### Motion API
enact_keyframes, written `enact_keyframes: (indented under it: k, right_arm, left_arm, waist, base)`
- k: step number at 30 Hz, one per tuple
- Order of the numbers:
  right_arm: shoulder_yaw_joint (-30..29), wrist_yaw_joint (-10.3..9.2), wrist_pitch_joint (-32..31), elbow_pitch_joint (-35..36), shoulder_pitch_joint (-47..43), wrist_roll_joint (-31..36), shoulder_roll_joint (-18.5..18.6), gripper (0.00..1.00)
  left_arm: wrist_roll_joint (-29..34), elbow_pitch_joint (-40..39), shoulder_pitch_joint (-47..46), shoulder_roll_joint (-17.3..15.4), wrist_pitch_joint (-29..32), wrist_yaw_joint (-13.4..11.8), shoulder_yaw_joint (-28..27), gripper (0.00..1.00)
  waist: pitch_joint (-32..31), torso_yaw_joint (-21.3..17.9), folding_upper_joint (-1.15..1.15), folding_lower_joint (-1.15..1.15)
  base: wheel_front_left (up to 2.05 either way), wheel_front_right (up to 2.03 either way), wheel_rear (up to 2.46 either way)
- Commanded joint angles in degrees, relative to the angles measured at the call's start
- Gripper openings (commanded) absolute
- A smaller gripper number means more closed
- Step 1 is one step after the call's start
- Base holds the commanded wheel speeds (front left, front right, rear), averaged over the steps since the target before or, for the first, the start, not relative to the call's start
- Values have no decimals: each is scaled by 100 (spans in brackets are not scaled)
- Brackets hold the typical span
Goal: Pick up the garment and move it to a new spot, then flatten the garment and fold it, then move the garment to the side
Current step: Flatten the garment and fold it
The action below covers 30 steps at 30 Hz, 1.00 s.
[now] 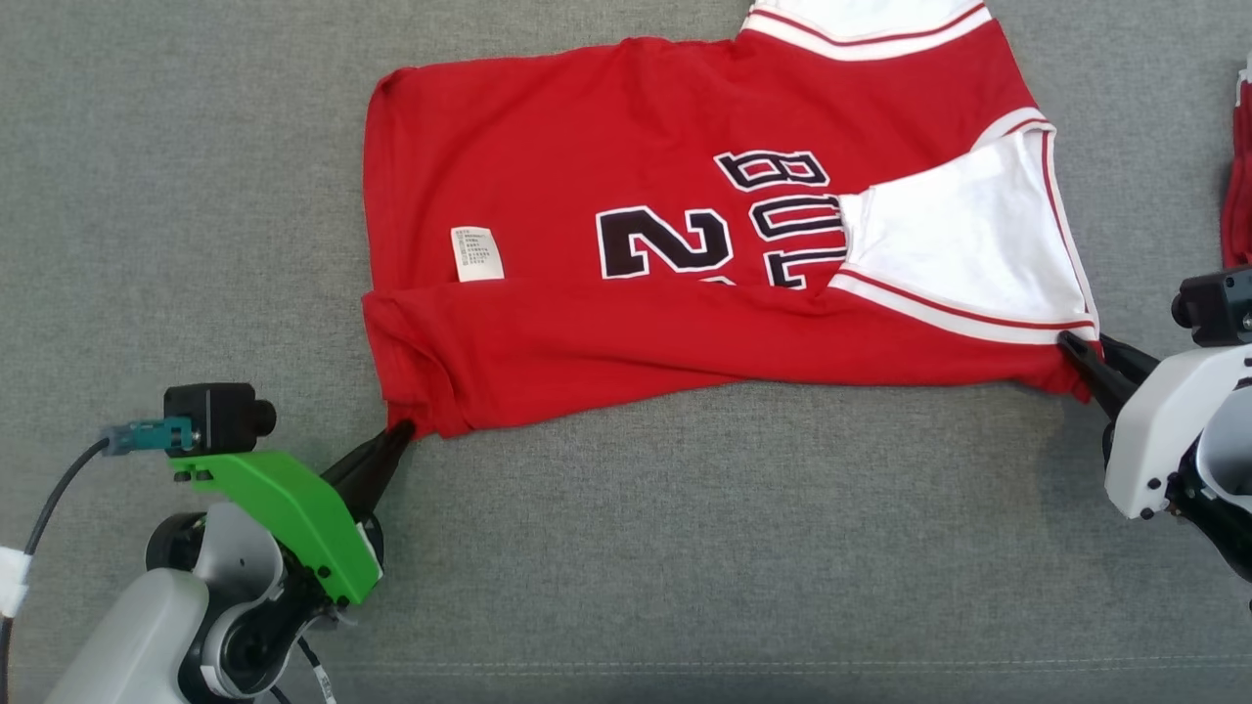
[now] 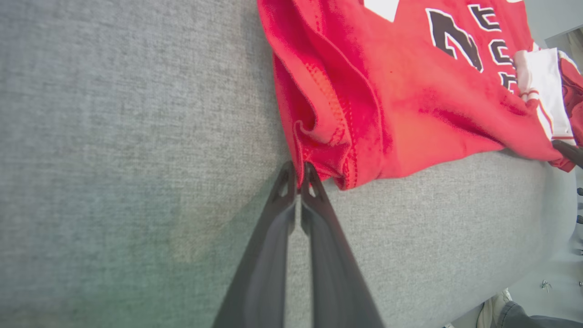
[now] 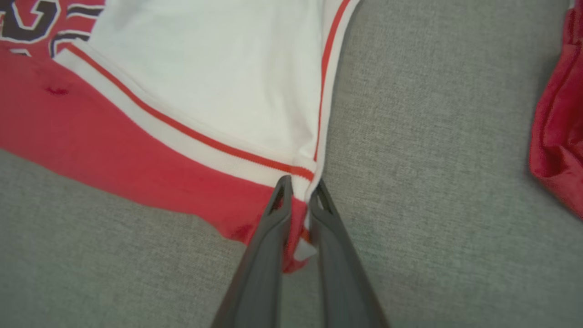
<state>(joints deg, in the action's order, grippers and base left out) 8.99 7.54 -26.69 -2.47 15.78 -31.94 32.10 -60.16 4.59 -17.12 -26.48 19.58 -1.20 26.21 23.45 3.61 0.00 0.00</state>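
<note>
Lying folded lengthwise on the grey cloth surface (image 1: 685,587), the red and white garment (image 1: 626,332) spans from the left gripper (image 1: 401,430) to the right gripper (image 1: 1069,343). Head view: white care label (image 1: 476,253) and dark numerals on the upper layer. Left wrist view: stitched hem bunched up, left gripper's tips pressed together on its lowest corner. Right wrist view: striped white trim meets red body; right gripper is narrow, with corner cloth caught between its fingers. A second red cloth (image 3: 558,136) lies apart from the garment.
</note>
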Motion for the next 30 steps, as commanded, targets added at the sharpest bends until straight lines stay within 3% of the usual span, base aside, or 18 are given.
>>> enact_keyframes:
  k: [1,8,14,21,22,23,24,25,26,30]
  right_arm:
    - [-48,-12,16,-7,-135,-81,55,0]
    - [-176,-13,-150,174,-496,-295,228,0]
    - [-542,-13,-478,724,-1310,-599,391,0]
    - [-966,-13,-759,1106,-2048,-699,295,0]
    - [-978,-13,-775,1068,-2085,-651,238,0]
    - [-991,-13,-778,1013,-2078,-600,171,0]
    - [-981,-13,-764,969,-2045,-523,125,13]
    - [-956,-13,-740,949,-2007,-448,105,49]
    - [-941,-12,-722,933,-1974,-400,71,100]
    - [-1089,-10,-750,1265,-1808,-366,243,100]
  left_arm:
    - [-83,-86,163,-122,45,-19,-69,0]
    - [-453,-568,727,-517,251,-53,-308,0]
    - [-721,-1367,1532,-894,350,-154,-467,0]
    - [-706,-1760,2203,-1058,226,-322,-508,0]
    - [-674,-1715,2232,-1003,190,-364,-487,3]
    - [-632,-1657,2253,-946,164,-371,-427,36]
    - [-587,-1590,2246,-882,118,-403,-396,100]
    - [-554,-1531,2235,-833,84,-412,-370,100]
    - [-487,-1480,2217,-816,40,-411,-330,100]
    - [-183,-1557,2158,-1004,-154,-492,-440,100]
  waist:
    - [-165,-22,0,0]
    - [-534,-52,0,0]
    - [-707,-44,0,0]
    - [-559,-50,0,0]
    - [-532,-49,0,0]
    - [-513,-47,0,0]
    - [-499,-42,0,0]
    - [-479,-36,0,0]
    - [-467,-29,0,0]
    - [-394,10,0,0]
  base:
    - [0,0,0]
    - [0,0,0]
    - [0,0,0]
    - [0,0,0]
    - [0,0,0]
    - [0,0,0]
    - [0,0,0]
    - [0,0,0]
    - [0,0,0]
    - [0,0,0]
